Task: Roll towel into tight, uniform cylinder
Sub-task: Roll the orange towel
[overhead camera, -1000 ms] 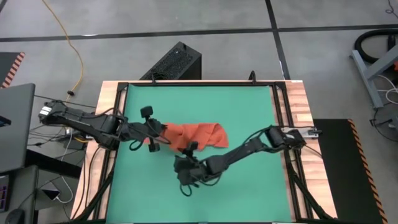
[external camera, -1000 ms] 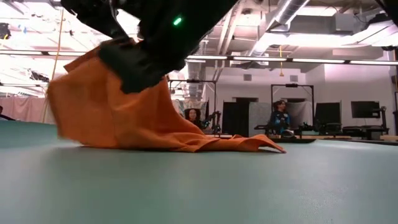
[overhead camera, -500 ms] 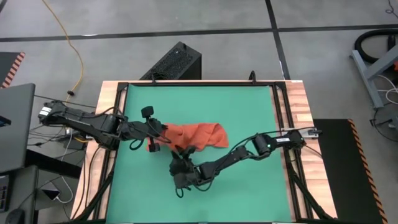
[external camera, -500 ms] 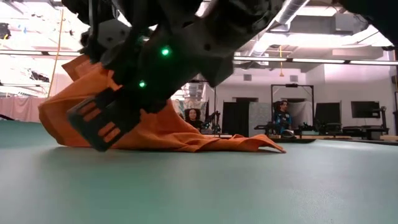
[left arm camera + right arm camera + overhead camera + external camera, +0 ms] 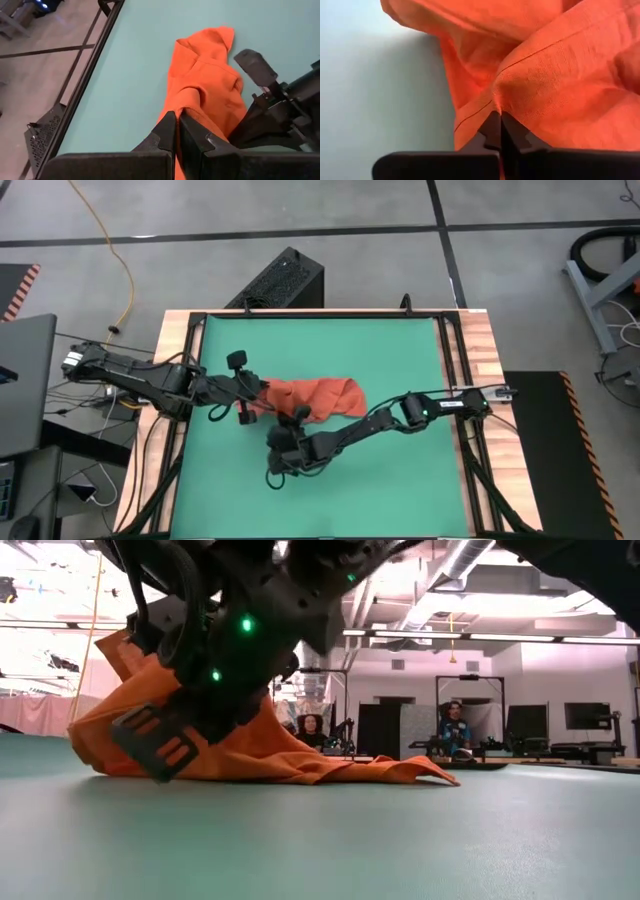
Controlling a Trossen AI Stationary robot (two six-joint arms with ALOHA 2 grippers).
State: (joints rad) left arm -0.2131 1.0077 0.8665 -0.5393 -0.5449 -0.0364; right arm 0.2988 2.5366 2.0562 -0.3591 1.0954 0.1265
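On the green counter [image 5: 400,360], your left tool [image 5: 177,131] and right tool [image 5: 500,129] each pinch the crumpled towel [image 5: 320,398]. You're at the spreading step; next, pull it flat.

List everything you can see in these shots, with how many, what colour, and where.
towel: one, orange-red, crumpled near the middle of the green mat, one end raised
table mat: one, green, covering the tabletop inside a wooden border
black box: one, on the floor behind the table
yellow cable: one, on the floor at far left
laptop: one, grey, left of the table
people: two, seated in the room beyond the table
left gripper: one, dark, shut on the towel's left end
right gripper: one, dark, shut on a towel fold at the near edge
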